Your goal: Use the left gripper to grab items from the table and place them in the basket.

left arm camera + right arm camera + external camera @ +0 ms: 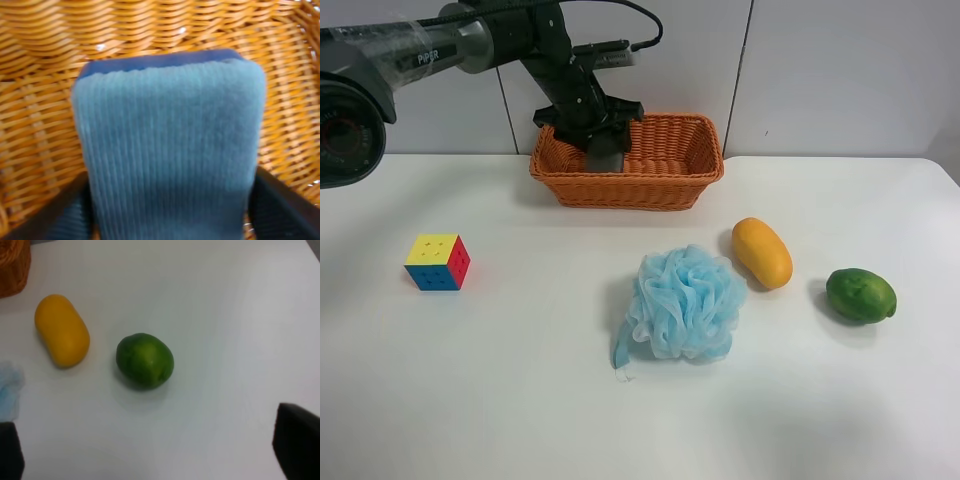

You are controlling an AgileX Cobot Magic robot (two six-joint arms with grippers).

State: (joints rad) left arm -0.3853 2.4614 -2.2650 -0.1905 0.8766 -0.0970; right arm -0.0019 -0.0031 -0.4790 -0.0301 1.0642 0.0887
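Lab: white table (520, 400), panelled wall (840, 70) (robot arm (420, 55) labelled PIPER).

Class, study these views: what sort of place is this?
Likely a robotics lab test bench: a plain white tabletop, a black jointed robot arm holding a grey rectangular pad at an orange wicker basket, and a lone multicolour puzzle cube.
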